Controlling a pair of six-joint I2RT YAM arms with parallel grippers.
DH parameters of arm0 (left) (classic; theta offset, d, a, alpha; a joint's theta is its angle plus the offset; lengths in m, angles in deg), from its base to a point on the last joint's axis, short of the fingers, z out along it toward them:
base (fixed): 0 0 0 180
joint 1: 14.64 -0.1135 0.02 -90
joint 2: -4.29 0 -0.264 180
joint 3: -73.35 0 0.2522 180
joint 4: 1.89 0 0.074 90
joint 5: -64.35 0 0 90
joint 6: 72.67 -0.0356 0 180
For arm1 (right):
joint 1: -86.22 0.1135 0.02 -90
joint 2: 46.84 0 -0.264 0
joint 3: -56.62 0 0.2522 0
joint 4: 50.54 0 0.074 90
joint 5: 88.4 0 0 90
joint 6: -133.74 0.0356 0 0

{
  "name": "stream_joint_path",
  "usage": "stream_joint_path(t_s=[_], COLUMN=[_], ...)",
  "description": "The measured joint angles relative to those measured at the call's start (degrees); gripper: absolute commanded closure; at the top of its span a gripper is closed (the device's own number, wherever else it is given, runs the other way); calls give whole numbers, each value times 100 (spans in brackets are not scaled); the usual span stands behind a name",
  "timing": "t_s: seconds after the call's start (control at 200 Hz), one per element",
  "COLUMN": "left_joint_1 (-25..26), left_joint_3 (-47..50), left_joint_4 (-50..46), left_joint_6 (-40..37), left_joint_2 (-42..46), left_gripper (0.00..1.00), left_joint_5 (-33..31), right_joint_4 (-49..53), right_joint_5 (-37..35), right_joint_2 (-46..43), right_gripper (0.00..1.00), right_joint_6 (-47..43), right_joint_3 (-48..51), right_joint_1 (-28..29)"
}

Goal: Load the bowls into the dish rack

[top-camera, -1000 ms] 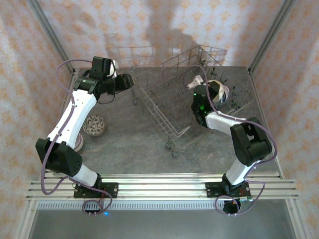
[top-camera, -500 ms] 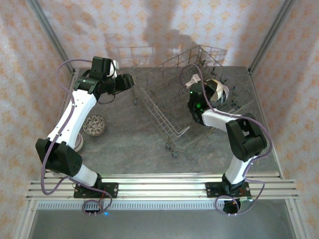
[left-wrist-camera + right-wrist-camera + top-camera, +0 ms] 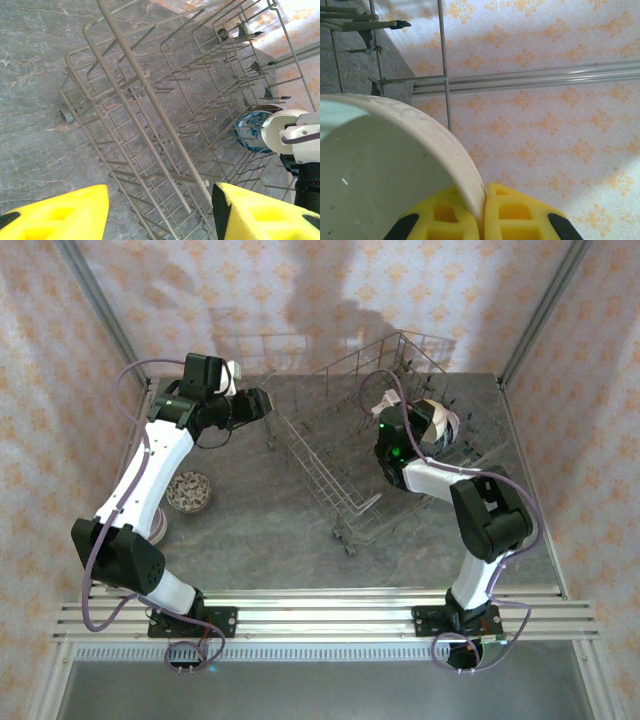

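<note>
Top view, dish rack (image 3: 345, 455): grey wire basket with tall grid sides, set skew on the table from centre toward 1 o'clock.
Top view, table (image 3: 260, 510): grey, marbled, matt slab.
Top view, dark-patterned bowl (image 3: 188, 490): small and round with a mottled interior. It sits on the table at 9 o'clock, well apart from the rack.
Top view, left gripper (image 3: 262, 400): at 11 o'clock, just beside the rack's left corner. We cannot judge its gap from here.
Top view, right gripper (image 3: 440, 425): inside the rack at 2 o'clock. We cannot resolve its load from here.

Left wrist view, left gripper (image 3: 160, 215): yellow ribbed fingers (image 3: 55, 212) stand moderately apart with nothing between them, above the rack's top rail.
Left wrist view, rack interior: thin upright tines in rows.
Left wrist view, blue-patterned bowl (image 3: 249, 132): glazed, standing on edge among the tines at 3 o'clock.

Right wrist view, right gripper (image 3: 482, 202): yellow pads pinched tight on a rim.
Right wrist view, cream bowl (image 3: 385, 170): smooth, matt and thick-walled. It is held by its rim at 7 o'clock, with rack wires behind it.
</note>
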Motion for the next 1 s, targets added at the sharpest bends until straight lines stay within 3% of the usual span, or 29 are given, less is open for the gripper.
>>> stream_joint_path(t_s=[0.265, 1.001], left_joint_1=[0, 0], left_joint_3=[-57, -240], left_joint_4=[-4, -2], left_joint_6=[0, 24], left_joint_2=[-44, -94], left_gripper=[42, 42], left_joint_5=[55, 98], right_joint_4=[-90, 22], right_joint_5=[-369, -479], right_joint_2=[232, 232], right_gripper=[100, 100], right_joint_6=[-129, 205], right_joint_3=[-136, -111], right_joint_1=[70, 136])
